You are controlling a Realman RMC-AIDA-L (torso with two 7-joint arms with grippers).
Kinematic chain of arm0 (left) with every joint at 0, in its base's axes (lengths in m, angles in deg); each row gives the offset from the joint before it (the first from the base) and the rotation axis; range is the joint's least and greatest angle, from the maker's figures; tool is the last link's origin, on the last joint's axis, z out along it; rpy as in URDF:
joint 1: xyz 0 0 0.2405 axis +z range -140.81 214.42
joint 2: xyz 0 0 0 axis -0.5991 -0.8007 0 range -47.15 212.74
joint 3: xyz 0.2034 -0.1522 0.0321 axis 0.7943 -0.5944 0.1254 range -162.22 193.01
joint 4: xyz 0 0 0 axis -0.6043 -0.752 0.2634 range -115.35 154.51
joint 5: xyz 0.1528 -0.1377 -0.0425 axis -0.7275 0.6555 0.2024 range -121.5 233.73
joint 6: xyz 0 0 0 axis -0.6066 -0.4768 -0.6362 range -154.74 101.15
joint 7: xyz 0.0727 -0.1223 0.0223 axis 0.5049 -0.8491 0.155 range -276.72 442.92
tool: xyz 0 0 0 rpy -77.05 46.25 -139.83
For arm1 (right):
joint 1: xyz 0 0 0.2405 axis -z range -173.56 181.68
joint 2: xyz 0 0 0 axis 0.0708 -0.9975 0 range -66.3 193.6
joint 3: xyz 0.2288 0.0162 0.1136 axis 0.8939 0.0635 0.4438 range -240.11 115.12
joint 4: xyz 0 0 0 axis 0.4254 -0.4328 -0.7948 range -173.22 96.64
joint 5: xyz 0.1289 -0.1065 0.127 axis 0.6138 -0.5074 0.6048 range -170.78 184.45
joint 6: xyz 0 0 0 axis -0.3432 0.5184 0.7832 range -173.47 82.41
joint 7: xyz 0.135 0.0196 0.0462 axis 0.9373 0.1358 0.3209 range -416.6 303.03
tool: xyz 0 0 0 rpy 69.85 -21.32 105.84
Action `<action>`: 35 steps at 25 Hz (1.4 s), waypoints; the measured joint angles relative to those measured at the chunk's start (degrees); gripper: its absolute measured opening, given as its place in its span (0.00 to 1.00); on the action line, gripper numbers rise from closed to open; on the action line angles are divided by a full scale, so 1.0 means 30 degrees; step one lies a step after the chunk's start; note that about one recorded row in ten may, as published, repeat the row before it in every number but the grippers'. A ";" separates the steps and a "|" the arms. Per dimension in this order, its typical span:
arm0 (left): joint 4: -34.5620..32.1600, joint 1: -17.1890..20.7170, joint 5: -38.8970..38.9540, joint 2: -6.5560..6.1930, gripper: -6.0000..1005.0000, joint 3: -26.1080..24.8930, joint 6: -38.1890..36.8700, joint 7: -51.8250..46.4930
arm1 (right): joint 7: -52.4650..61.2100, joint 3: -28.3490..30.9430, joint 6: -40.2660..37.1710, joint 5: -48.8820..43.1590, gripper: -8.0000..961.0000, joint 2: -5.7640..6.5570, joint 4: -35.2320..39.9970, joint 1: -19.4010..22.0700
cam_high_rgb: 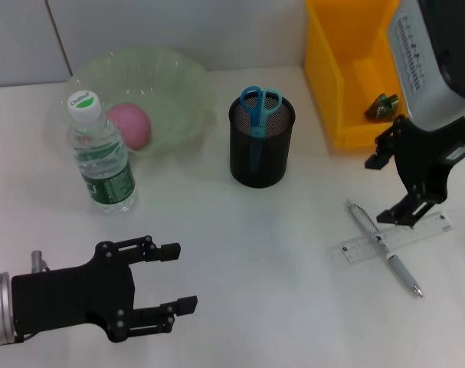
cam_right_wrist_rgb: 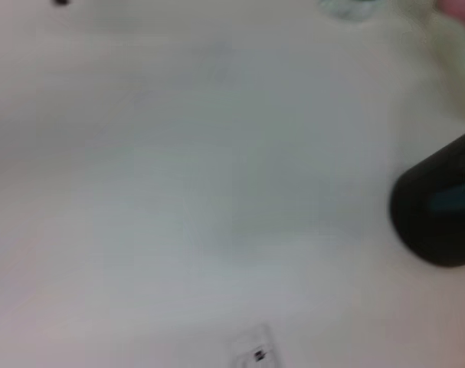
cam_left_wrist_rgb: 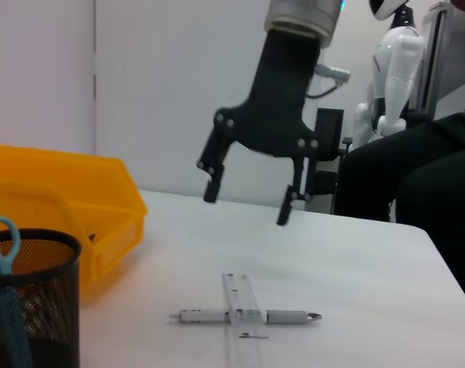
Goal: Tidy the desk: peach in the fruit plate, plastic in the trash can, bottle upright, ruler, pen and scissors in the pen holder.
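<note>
nearest you, the left gripper hovers low over the bare white desk at the robot's left, its fingers spread wide and holding nothing. a little farther, to the robot's right, the pen lies across the clear ruler, the two crossing and touching on the desk. your right gripper hangs above them with its jaws wide open and empty; the left wrist view shows its fingertips clearly off the desk, above the crossed pair. on the robot's left the water bottle stands upright with its cap on, just in front of the green fruit plate, and the peach sits inside that plate. in the middle, the black mesh pen holder has the blue scissors standing in it, handles up. farthest right, the yellow trash can holds a small crumpled plastic piece.
</note>
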 joint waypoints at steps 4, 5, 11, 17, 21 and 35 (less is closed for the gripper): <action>0.0288 -0.0150 0.0002 -0.0001 0.74 -0.0186 0.0043 -0.0053 | -0.1269 0.0109 0.0374 -0.0572 0.82 0.0070 -0.2014 -0.0667; 0.0357 -0.0190 0.0000 0.0002 0.74 -0.0250 0.0043 -0.0063 | -0.1574 0.0109 0.0451 -0.0668 0.82 0.0081 -0.2338 -0.0787; 0.0714 -0.0399 -0.0046 0.0005 0.74 -0.0486 0.0111 -0.0072 | -0.3115 -0.0325 0.0646 -0.0942 0.81 0.0037 -0.3368 -0.1175; 0.1130 -0.0601 -0.0115 -0.0011 0.74 -0.0515 0.0454 -0.0074 | -0.3357 -0.1464 0.0879 -0.1086 0.81 -0.0040 -0.4637 -0.1328; 0.1173 -0.0620 -0.0134 -0.0042 0.74 -0.0555 0.0671 -0.0192 | -0.3588 -0.2073 0.1482 -0.1144 0.81 -0.0049 -0.5538 -0.1217; 0.1380 -0.0737 -0.0138 -0.0055 0.74 -0.0640 0.1044 -0.0546 | -0.4806 -0.3357 0.4003 -0.1084 0.81 -0.0087 -0.7822 -0.1386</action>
